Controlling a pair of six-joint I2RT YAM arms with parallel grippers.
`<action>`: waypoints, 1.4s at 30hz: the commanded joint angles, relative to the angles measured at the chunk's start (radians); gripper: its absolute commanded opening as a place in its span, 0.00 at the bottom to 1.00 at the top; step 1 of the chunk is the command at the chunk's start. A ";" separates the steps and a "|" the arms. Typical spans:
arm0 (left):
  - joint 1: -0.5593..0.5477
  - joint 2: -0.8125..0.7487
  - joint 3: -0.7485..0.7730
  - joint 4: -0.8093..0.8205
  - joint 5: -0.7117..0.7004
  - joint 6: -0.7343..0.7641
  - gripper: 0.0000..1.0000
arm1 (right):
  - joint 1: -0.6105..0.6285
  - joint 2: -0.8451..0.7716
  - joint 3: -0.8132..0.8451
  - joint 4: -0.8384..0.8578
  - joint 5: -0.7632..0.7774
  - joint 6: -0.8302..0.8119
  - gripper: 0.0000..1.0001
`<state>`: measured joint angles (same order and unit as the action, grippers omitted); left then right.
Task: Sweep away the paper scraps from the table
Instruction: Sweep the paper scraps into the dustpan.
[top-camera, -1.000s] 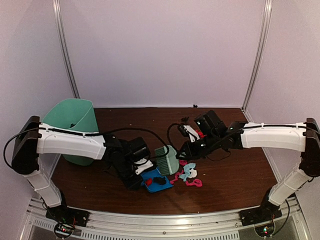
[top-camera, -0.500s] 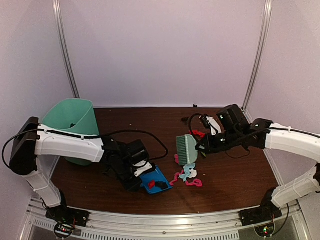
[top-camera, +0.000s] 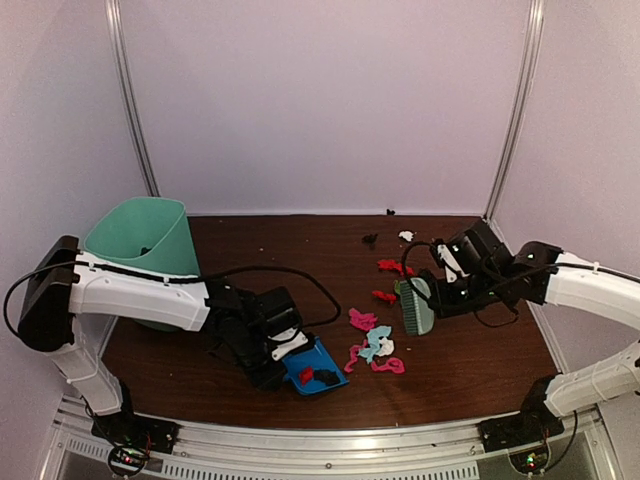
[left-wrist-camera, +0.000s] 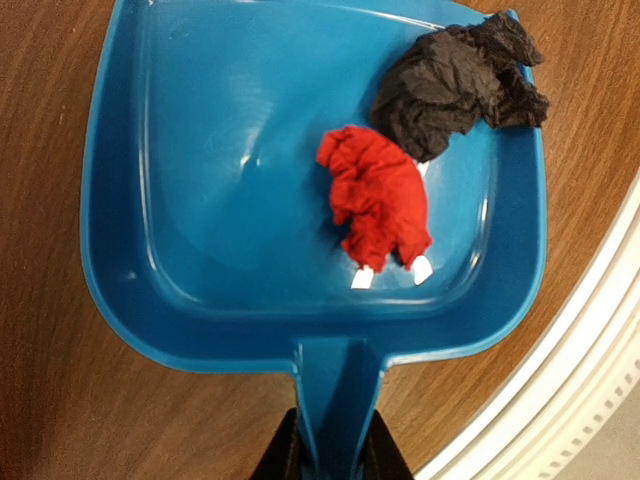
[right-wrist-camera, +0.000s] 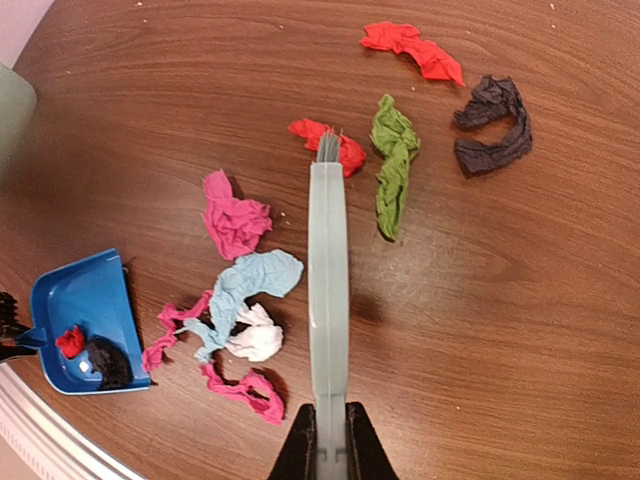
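We log the left tool (left-wrist-camera: 333, 452) clamped on the handle of the blue dustpan (left-wrist-camera: 230, 200), near the front edge of the surface (right-wrist-camera: 520, 300); one red and one black scrap sit inside. The right tool (right-wrist-camera: 328, 442) is closed tight on the pale green brush (right-wrist-camera: 328, 280), its bristle end just beside a red scrap. The remaining paper scraps (right-wrist-camera: 240, 225) lie loose on the surface, on both sides of the brush.

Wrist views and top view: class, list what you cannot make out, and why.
Left wrist view: left gripper cut off by the bottom edge; only its tips on the dustpan handle show.
Top view: dark speck inside the bin, too small to name.
Right wrist view: brush seen edge-on; bristles mostly hidden.
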<state>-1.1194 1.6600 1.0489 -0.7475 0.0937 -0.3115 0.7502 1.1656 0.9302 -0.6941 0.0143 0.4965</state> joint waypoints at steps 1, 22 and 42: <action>-0.016 -0.029 -0.015 0.028 0.012 -0.023 0.00 | -0.003 -0.023 -0.032 -0.043 0.072 -0.015 0.00; -0.017 -0.021 -0.017 0.035 0.009 -0.036 0.00 | 0.055 0.078 -0.098 0.127 -0.103 0.024 0.00; -0.017 0.015 -0.003 0.058 0.013 -0.026 0.00 | 0.161 0.175 -0.060 0.215 -0.172 0.058 0.00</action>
<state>-1.1324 1.6608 1.0382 -0.7254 0.0948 -0.3393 0.8890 1.3159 0.8474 -0.4904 -0.1284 0.5392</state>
